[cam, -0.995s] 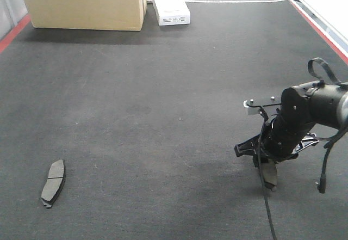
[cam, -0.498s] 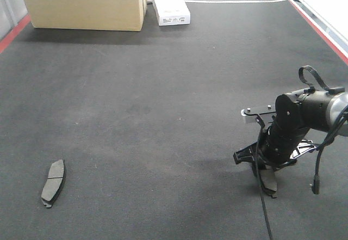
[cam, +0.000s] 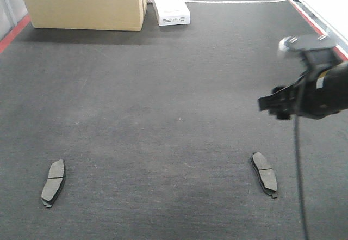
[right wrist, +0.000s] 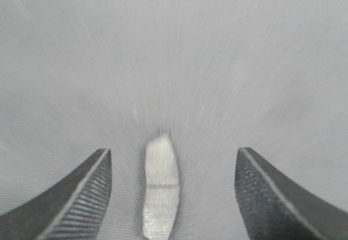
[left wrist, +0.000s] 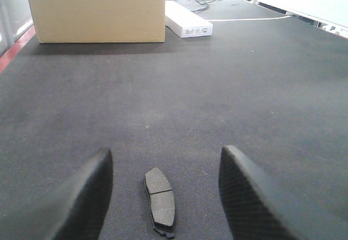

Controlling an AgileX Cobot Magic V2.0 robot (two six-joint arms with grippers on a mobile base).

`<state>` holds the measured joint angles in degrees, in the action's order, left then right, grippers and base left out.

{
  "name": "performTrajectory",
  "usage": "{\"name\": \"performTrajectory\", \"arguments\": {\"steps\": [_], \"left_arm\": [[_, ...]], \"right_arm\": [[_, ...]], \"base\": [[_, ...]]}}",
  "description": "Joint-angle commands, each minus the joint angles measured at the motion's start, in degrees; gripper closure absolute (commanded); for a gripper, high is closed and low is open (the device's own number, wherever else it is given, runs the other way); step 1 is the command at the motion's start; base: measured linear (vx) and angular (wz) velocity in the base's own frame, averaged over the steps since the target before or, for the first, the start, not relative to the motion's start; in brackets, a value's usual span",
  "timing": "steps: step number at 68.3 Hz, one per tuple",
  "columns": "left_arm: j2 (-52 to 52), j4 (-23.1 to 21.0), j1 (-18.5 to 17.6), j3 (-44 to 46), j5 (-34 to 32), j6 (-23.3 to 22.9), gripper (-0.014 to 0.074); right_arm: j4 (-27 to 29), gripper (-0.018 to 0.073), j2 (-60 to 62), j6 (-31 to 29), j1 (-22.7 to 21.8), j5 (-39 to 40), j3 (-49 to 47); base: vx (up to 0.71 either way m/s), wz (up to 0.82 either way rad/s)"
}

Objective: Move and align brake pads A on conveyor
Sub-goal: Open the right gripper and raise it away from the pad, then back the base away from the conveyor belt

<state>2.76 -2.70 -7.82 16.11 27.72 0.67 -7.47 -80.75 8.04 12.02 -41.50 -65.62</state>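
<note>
Two brake pads A lie flat on the dark conveyor [cam: 163, 104]. One pad [cam: 53, 183] is at the front left, the other pad [cam: 264, 173] at the front right. In the left wrist view the left pad [left wrist: 160, 199] lies lengthwise on the belt, low between the wide-apart fingers of my open left gripper [left wrist: 166, 152]. The right arm [cam: 310, 90] hangs raised above and right of the right pad, blurred. In the blurred right wrist view my right gripper [right wrist: 174, 151] is open, and that pad [right wrist: 161, 191] lies below it, untouched.
A cardboard box [cam: 81, 3] and a long white box [cam: 168, 3] stand at the belt's far end, with a white cable [cam: 234, 1] beside them. Red strips run along the left edge [cam: 13, 33] and the right edge [cam: 310, 19].
The right gripper was low over the belt with the pad under it. It has let go and risen up and to the right, leaving the pad flat on the belt. The left pad has not moved.
</note>
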Motion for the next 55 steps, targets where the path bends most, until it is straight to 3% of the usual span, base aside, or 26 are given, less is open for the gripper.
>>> {"name": "performTrajectory", "arguments": {"steps": [1,32,55], "left_arm": [[0.83,-0.46,-0.3,1.33,-4.41,-0.04,0.019],[0.83,-0.46,-0.3,1.33,-4.41,-0.04,0.019],[0.83,-0.46,-0.3,1.33,-4.41,-0.04,0.019]], "right_arm": [[-1.06,0.0082,8.16,-1.39,0.14,4.89,1.98],[-0.54,0.0087,40.96,-1.96,0.14,15.75,25.89],[-0.38,0.0088,58.69,-2.17,0.08,30.18,41.8]], "base": [[0.0,0.0],[0.0,0.0],[0.0,0.0]]}}
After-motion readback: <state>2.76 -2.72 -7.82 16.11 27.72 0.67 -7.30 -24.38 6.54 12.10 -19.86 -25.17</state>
